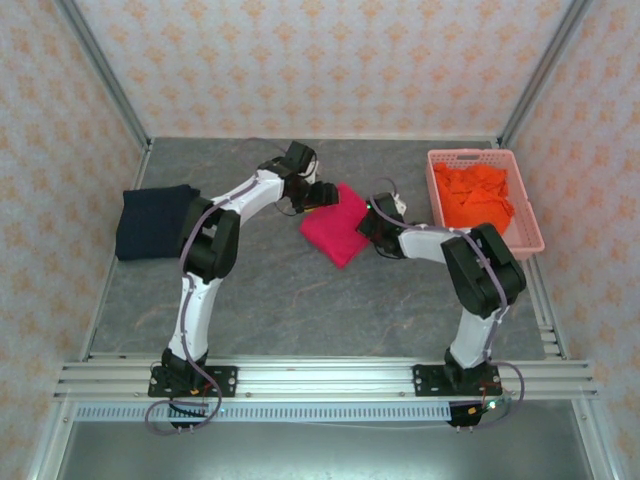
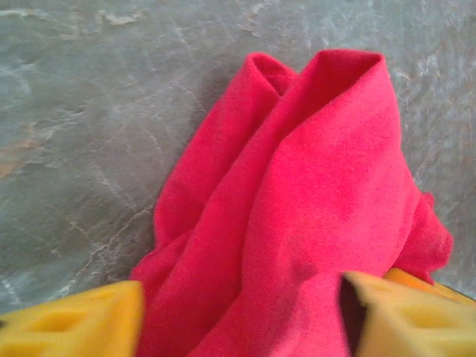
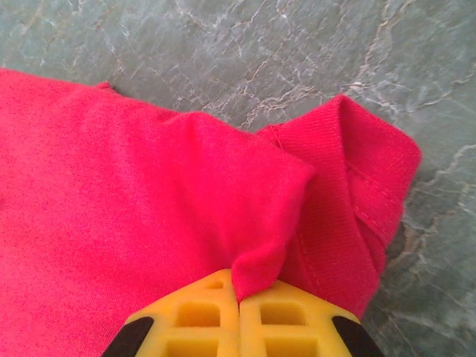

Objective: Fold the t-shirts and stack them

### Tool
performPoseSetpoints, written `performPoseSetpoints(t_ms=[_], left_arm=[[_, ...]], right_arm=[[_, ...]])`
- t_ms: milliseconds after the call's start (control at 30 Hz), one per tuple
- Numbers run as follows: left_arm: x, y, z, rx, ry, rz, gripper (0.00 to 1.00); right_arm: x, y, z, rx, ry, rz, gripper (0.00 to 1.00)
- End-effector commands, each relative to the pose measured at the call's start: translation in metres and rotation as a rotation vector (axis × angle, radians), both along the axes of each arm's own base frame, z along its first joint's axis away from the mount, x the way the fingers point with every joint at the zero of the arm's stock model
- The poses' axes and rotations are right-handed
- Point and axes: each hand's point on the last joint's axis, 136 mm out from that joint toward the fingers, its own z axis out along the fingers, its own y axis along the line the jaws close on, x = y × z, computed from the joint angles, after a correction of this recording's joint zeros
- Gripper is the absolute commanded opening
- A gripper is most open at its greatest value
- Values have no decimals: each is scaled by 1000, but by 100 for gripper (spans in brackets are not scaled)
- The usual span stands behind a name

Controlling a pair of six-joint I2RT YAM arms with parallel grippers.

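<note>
So the crimson-pink t-shirt (image 1: 335, 225) sat around the middle of the grey marbled bench (image 1: 300, 300) as a rumpled diamond, with both arms reaching into it from either side. The left tool (image 1: 322, 193) was at its far-left corner, and from above I honestly couldn't make out the tips. The left wrist camera showed them spread wide though, one yellow finger (image 2: 74, 323) in each bottom corner. Both were cut off by the frame, with loose folds of the shirt lying between them, so it was open and not pinching anything. The right tool (image 3: 239, 297) was clamped shut on a small pinch of the shirt's fabric, right beside a ribbed edge. Hem or collar, hard to say, since the rest ran out of frame. The dark navy t-shirt (image 1: 152, 220) lay folded at the bench's left side, its right edge hidden behind the left arm. The orange t-shirt (image 1: 475, 195) was bunched up in the pink lattice basket (image 1: 528, 240) at the far right, too crumpled to read its shape.
</note>
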Motion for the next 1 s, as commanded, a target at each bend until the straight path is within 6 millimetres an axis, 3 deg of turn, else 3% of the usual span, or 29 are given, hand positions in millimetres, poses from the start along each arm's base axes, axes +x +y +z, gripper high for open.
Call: performPoseSetpoints(t_ms=[0, 200, 333, 433, 567, 633, 800, 967], left_arm=[[10, 35, 46, 9, -119, 102, 100], [-6, 103, 105, 101, -306, 269, 100], [-26, 133, 110, 176, -310, 338, 100], [-37, 149, 104, 198, -299, 385, 100], [-40, 152, 92, 215, -267, 383, 100], [-38, 149, 90, 200, -265, 381, 100], [-33, 144, 86, 180, -250, 371, 100], [-31, 136, 79, 147, -231, 352, 100]], right_arm=[[12, 14, -11, 5, 58, 137, 0], [20, 81, -17, -12, 134, 555, 0], [17, 119, -3, -41, 121, 780, 0], [24, 132, 24, -40, 58, 819, 0], [38, 128, 75, -44, -89, 723, 0], [39, 120, 85, -27, -123, 643, 0], [29, 87, 61, -38, -66, 447, 0], [21, 73, 22, -45, 25, 373, 0]])
